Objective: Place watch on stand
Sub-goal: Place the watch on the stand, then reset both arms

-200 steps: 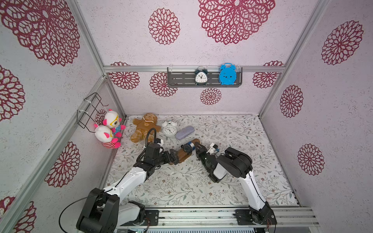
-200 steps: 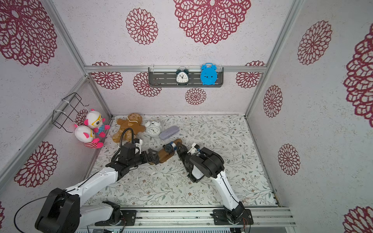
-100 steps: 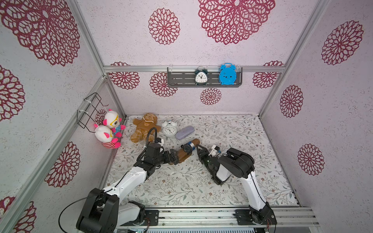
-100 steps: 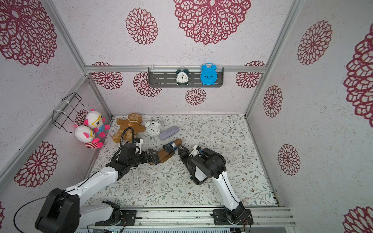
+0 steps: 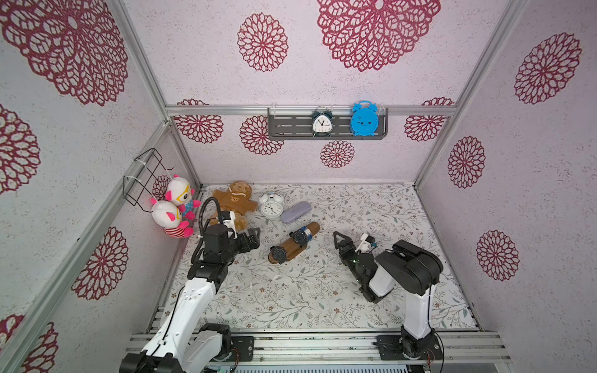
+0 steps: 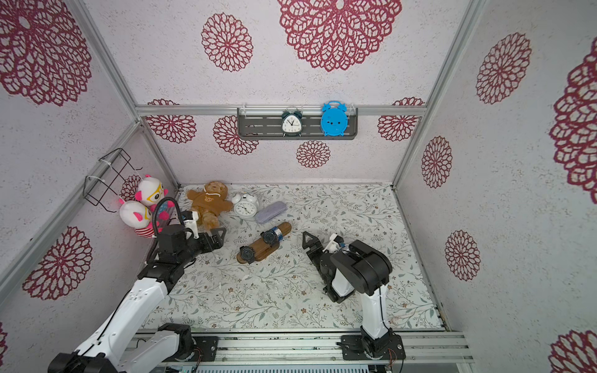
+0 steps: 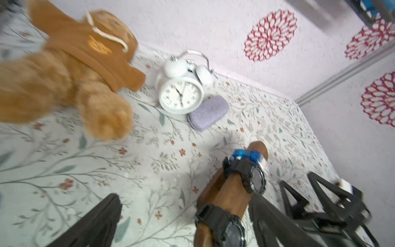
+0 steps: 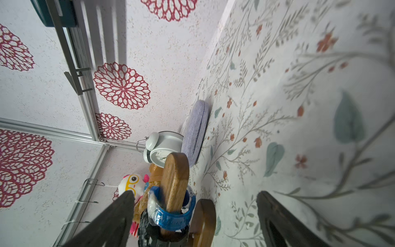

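Where the arms were set at the near edge, the left claw [image 5: 253,239] and right claw [image 5: 342,247] were noted spread wide and empty, flanking the stand [image 5: 290,249] on the counter [image 5: 290,290], clear of it. A black watch [image 5: 278,254] and, farther along, a blue-banded watch [image 5: 299,236] were found strapped round its bar. Each was judged light, band pliant, face scratchable; best gripped across the case. Beyond, an alarm clock [image 5: 271,206], grey pouch [image 5: 295,212] and teddy bear [image 5: 234,202] were logged, none in the way.
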`<state>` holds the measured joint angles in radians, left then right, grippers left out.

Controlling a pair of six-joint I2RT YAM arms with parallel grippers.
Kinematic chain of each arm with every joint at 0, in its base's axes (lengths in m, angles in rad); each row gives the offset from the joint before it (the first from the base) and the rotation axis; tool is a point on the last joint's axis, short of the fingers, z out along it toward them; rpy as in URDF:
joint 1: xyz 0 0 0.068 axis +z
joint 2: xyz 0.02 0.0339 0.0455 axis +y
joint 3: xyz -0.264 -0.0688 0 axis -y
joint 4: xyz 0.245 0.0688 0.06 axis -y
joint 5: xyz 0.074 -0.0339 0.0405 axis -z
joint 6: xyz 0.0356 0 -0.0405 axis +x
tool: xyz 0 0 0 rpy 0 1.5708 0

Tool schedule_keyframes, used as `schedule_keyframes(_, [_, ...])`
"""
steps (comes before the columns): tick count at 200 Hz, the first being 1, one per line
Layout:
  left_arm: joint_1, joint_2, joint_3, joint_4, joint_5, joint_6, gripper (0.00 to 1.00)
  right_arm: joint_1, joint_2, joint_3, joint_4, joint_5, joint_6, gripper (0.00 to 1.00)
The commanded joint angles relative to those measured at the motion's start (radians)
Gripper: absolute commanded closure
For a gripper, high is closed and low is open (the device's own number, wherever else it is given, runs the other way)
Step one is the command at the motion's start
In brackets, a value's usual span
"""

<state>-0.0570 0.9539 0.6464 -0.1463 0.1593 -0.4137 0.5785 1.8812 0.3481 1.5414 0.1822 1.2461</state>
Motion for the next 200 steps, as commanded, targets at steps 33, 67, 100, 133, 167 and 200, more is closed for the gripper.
schedule_keyframes(33, [0.134, -0.042, 0.033, 0.033, -0.015, 0.204, 0.02, -0.057, -0.525, 0.254, -0.942, -0.044, -0.663, 0.02])
schedule_keyframes(67, [0.226, -0.045, 0.002, 0.084, 0.017, 0.196, 0.02, -0.065, -0.717, 0.278, -1.045, 0.128, -0.992, 0.02])
schedule_keyframes(100, [0.231, -0.092, -0.066, 0.157, -0.022, 0.241, 0.02, -0.074, -0.871, 0.115, -0.912, 0.298, -1.238, 0.02])
schedule_keyframes(133, [0.271, -0.133, -0.228, 0.425, -0.105, 0.268, 0.02, -0.149, -0.956, -0.140, -0.646, 0.465, -1.318, 0.02])
schedule_keyframes(167, [0.312, -0.085, -0.359, 0.626, -0.215, 0.230, 0.02, -0.337, -0.924, -0.275, -0.542, 0.404, -1.150, 0.01])
schedule_keyframes(200, [0.327, -0.007, -0.387, 0.724, -0.228, 0.209, 0.02, -0.409, -0.682, -0.298, -0.338, 0.306, -1.152, 0.01])
